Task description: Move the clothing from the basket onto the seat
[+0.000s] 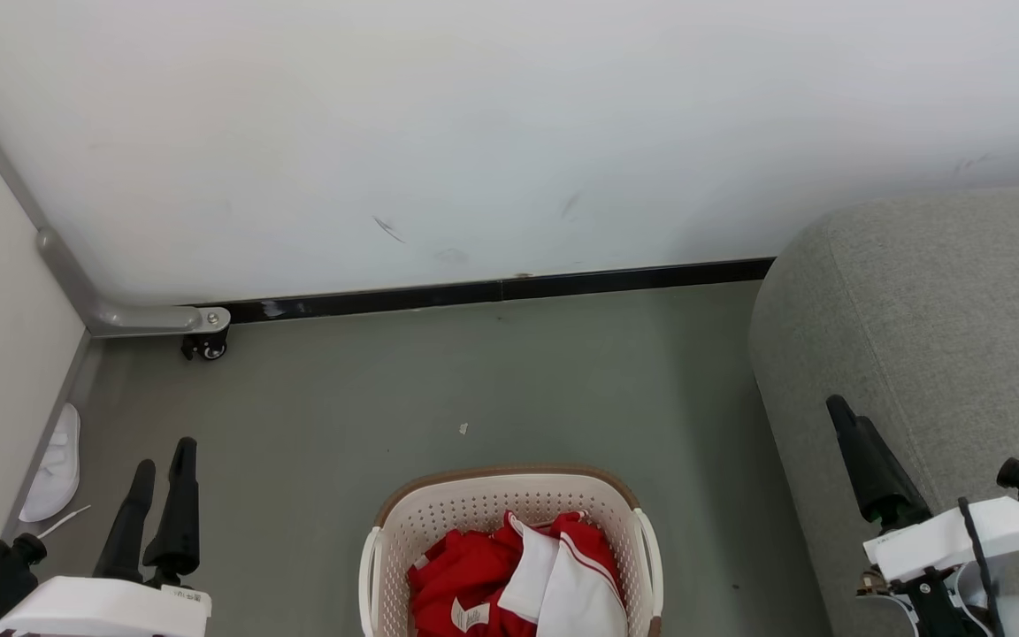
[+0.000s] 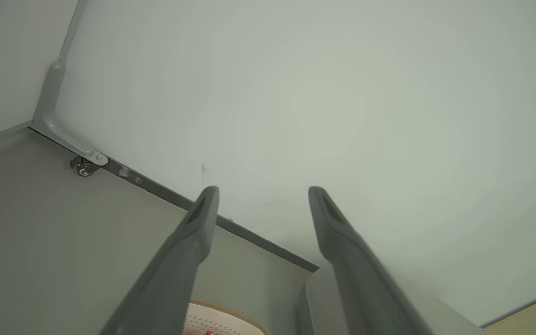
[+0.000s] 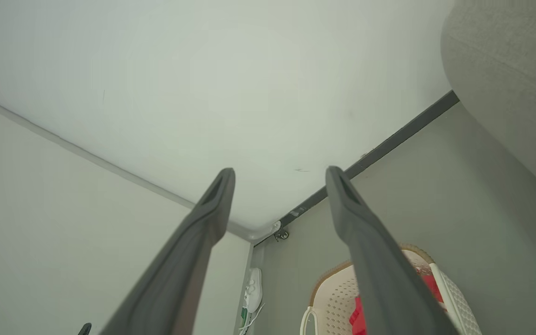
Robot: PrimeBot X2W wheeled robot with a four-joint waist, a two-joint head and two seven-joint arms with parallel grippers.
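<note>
The cream basket (image 1: 483, 506) with its brown rim stands on the grey floor at the bottom centre, and its rim also shows in the left wrist view (image 2: 221, 311). Red clothing (image 1: 465, 575) with white panels lies heaped inside it. The grey sofa seat (image 1: 934, 336) fills the right side, close beside the basket. My left gripper (image 1: 164, 456) hovers open and empty at the lower left, left of the basket. Over the sofa's near edge my right gripper (image 1: 841, 411) hangs; its wrist view shows it (image 3: 280, 171) open, with the basket (image 3: 333, 298) and clothing (image 3: 357, 316) below.
A white wall with a dark skirting runs across the back. A pale partition on a grey frame with a caster wheel (image 1: 204, 345) closes the left side. A white slipper (image 1: 54, 464) lies at its foot. Bare floor lies between basket and wall.
</note>
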